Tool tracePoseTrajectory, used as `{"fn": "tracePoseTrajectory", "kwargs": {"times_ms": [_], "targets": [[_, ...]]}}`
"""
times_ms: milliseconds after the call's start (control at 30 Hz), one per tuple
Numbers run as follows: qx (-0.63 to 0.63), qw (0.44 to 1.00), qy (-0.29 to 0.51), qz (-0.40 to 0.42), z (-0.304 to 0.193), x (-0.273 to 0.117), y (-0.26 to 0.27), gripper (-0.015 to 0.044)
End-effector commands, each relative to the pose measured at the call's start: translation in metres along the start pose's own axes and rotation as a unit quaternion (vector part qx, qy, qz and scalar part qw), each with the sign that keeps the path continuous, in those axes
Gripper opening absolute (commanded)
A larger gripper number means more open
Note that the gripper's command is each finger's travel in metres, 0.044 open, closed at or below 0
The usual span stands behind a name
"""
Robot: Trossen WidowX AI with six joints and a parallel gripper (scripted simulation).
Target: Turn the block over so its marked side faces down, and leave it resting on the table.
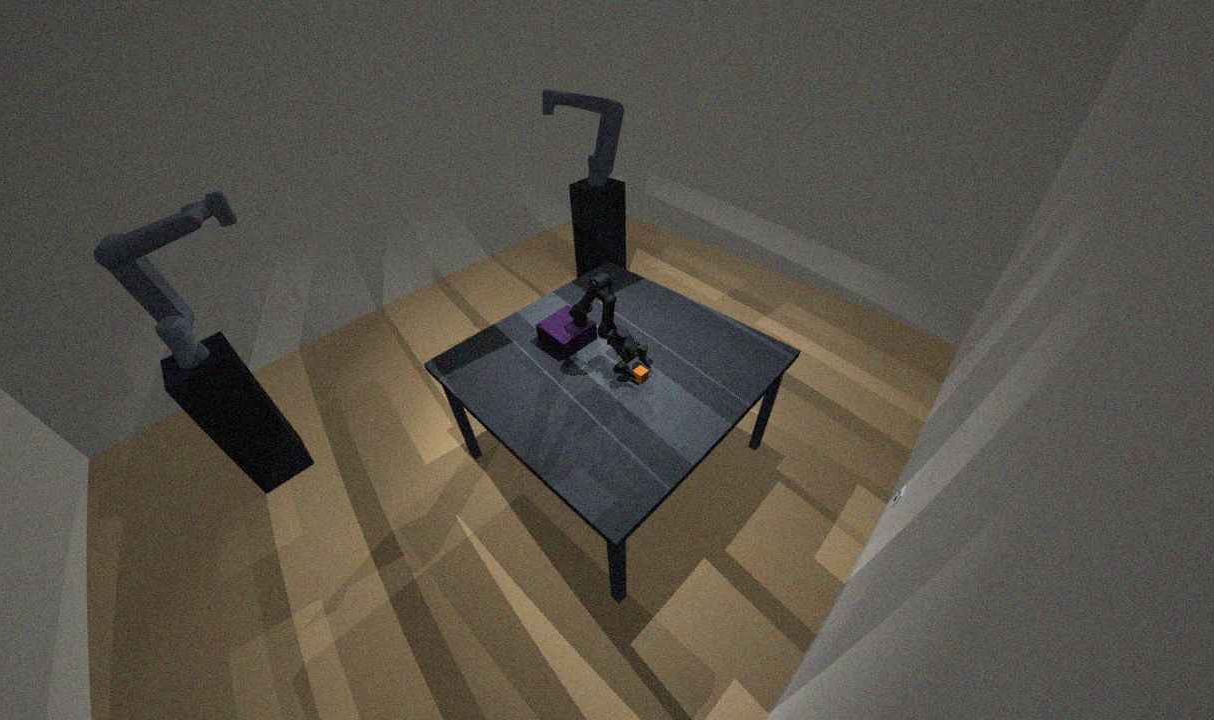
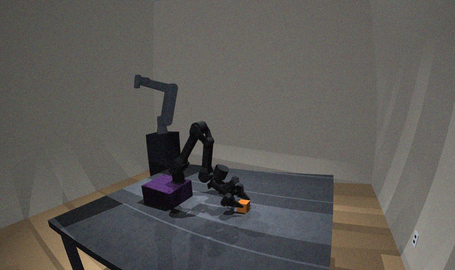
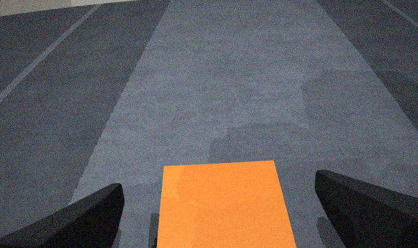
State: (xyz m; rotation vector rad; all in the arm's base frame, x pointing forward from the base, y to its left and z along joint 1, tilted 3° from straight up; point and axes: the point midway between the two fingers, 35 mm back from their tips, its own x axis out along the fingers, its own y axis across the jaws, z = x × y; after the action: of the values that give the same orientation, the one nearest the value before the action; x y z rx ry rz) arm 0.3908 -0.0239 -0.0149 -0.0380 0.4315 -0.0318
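The small orange block (image 1: 641, 376) (image 2: 243, 206) (image 3: 222, 213) sits flat on the dark table (image 1: 593, 456) (image 2: 289, 225) (image 3: 229, 58). Its top face is plain orange, and no dark mark shows on the faces in view. Its underside and the side toward the arm are hidden. My gripper (image 1: 641, 370) (image 2: 246, 202) (image 3: 220, 187) is open, low over the table and slanted down toward the block. In the wrist view one finger stands on each side of the block, with a gap on both sides.
The arm stands on a purple base box (image 1: 557, 326) (image 2: 155, 183) on the table. Two grey arms on black pedestals (image 1: 235, 420) (image 1: 598, 223) stand off the table; one pedestal (image 2: 162, 150) also shows behind it. Bands of light and shadow cross the table.
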Motion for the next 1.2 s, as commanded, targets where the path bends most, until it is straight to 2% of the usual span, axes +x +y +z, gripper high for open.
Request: {"fn": "tracePoseTrajectory", "kwargs": {"times_ms": [0, 300, 533, 767, 1167], "targets": [[-0.001, 1.000, -0.001, 0.002, 0.000, 0.000, 0.001, 0.0440], [-0.001, 1.000, 0.011, 0.003, 0.002, 0.002, 0.001, 0.0440], [0.001, 0.990, 0.138, 0.003, 0.024, -0.001, 0.001, 0.0440], [-0.002, 0.968, 0.251, 0.002, 0.053, -0.047, 0.000, 0.0440], [-0.002, 0.966, 0.258, 0.002, 0.053, -0.050, 0.000, 0.0440]]}}
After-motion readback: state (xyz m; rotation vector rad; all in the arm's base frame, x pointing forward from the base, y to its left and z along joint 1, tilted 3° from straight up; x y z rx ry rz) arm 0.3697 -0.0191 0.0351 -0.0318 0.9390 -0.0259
